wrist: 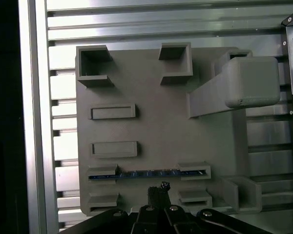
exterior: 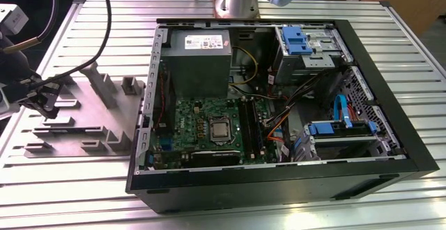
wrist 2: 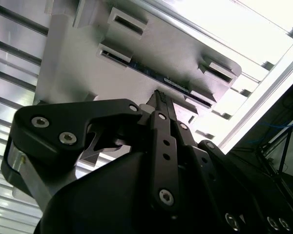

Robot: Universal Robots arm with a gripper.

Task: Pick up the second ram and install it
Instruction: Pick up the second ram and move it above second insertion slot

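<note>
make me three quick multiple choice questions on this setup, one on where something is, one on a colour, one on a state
1. Where does the second ram sit?
A. on edge in the grey fixture
B. in a motherboard slot
C. on top of the power supply

2. What colour is its board?
A. green
B. red
C. dark blue

3. How does the gripper stand to it?
A. clamped on it
B. close beside it, not holding it
C. down inside the computer case

Answers:
1. A, the stick spans two slotted blocks of the fixture in both wrist views.
2. C, its edge shows dark blue.
3. B, grey plate shows between the tips and the stick.
</note>
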